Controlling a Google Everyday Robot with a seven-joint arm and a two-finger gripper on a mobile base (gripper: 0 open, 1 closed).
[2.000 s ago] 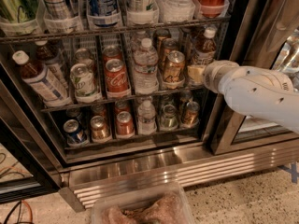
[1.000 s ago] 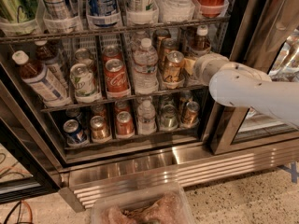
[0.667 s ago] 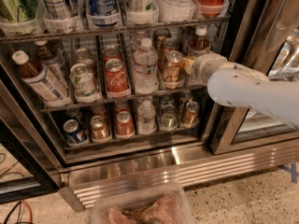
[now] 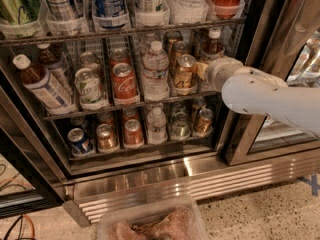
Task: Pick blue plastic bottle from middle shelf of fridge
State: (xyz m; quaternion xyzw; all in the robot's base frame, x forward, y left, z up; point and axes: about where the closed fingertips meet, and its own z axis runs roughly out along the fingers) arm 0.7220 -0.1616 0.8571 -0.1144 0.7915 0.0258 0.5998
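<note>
Inside the dark-framed fridge (image 4: 256, 34), the grey wire middle shelf (image 4: 135, 104) carries a row of drinks in thin-wired lanes: at its right edge is the blue plastic bottle (image 4: 42, 85), a slim clear cylinder of amber-brown drink under a white screw cap, wrapped in a pale blue-and-white label and standing taller than the cans beside it; further left come a glossy green-and-white can (image 4: 89, 87), a red cola can (image 4: 124, 82), a clear ribbed water bottle (image 4: 156, 73) with a white cap at the shelf's middle, and a gold can (image 4: 185, 72); at the shelf's right edge the gripper (image 4: 201, 70) shows as a cream-coloured tip just beside the gold can, at the end of a smooth, rounded white arm (image 4: 260, 95) that comes in from the right, and whether the gripper is wide, narrow or holding anything cannot be told; it is right at the blue plastic bottle; against two seconds ago the arm sits higher and a little further left, while the blue plastic bottle has shifted left and every other bottle and can on the shelf stands as it did; below, the lowest tier (image 4: 150, 149) holds short cans above the ribbed stainless-steel base grille (image 4: 175, 184), with a translucent plastic tub (image 4: 150, 219) at the bottom edge
</note>
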